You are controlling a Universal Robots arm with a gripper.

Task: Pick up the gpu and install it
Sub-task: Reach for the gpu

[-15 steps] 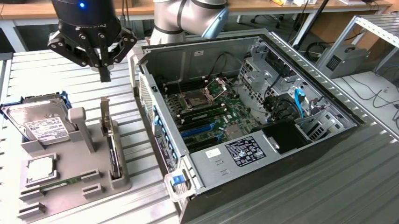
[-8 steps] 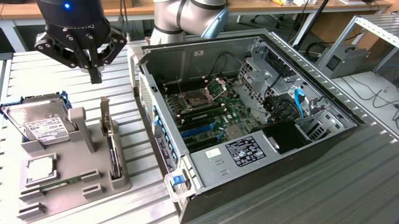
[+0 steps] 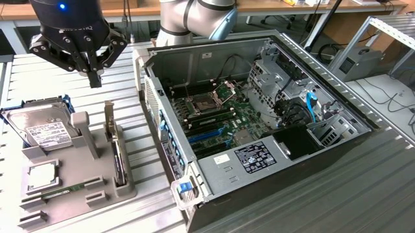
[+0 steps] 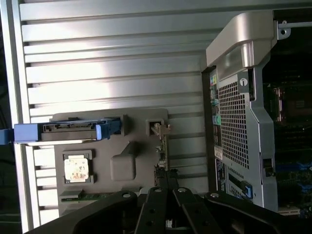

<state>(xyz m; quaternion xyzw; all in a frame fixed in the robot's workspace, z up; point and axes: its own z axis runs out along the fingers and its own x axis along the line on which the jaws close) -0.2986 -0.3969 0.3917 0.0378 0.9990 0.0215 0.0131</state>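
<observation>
The gpu [image 3: 116, 148] stands on its edge in a slot of the grey holder [image 3: 77, 194], its metal bracket [image 3: 109, 116] at the far end. My gripper [image 3: 95, 80] hangs in the air above the slatted table, over the holder and up from the bracket. Its fingers are shut with nothing between them. In the wrist view the gpu [image 4: 163, 153] appears edge-on as a thin strip, straight ahead of the closed gripper [image 4: 165, 184]. The open computer case [image 3: 259, 121] lies at the exterior view's right, motherboard [image 3: 217, 121] exposed.
On the holder, a silver hard drive [image 3: 39, 128] in a blue caddy leans at the exterior view's left, with a CPU [image 3: 42, 177] and a green RAM stick [image 3: 65, 190] nearer the front. The case's side wall [image 3: 159, 126] rises close beside the holder.
</observation>
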